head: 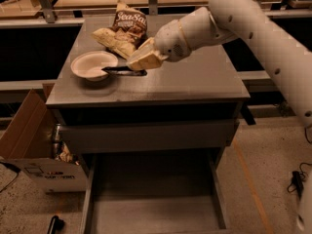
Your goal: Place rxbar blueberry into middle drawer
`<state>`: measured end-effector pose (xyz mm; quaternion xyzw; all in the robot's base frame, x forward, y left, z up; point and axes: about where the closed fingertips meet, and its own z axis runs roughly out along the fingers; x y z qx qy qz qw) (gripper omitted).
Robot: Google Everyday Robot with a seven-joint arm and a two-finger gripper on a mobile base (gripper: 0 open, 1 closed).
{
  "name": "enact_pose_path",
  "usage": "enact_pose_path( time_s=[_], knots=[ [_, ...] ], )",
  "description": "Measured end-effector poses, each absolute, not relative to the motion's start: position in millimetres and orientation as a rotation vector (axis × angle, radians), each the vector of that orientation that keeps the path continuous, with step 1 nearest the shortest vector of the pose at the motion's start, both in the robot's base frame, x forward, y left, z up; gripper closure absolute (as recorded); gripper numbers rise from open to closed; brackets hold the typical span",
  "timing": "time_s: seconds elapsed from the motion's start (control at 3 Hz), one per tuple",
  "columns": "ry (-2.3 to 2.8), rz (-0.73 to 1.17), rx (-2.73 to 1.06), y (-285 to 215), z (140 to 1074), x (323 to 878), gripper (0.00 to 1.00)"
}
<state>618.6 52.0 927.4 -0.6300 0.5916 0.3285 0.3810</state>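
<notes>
The rxbar blueberry (124, 71), a thin dark bar, is held up off the grey cabinet top (195, 82) with its left end in front of a white bowl (92, 64). My gripper (142, 60) holds the bar by its right end. The middle drawer (156, 213) is pulled open low at the front, and its grey floor is bare.
A brown-and-tan chip bag (123, 30) lies behind the bowl. A shut drawer front (146, 136) sits above the open drawer. An open cardboard box (27, 145) stands on the floor at the left. My white arm (263, 38) reaches in from the right.
</notes>
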Motion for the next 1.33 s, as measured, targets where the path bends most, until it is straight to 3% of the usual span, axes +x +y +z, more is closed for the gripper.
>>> enact_pose_path(
  time_s=[0.67, 1.33],
  knots=[
    [1.507, 0.950, -1.750, 48.0, 882.8, 502.6, 1.00],
    [1.507, 0.872, -1.698, 38.0, 836.7, 512.8, 1.00]
  ],
)
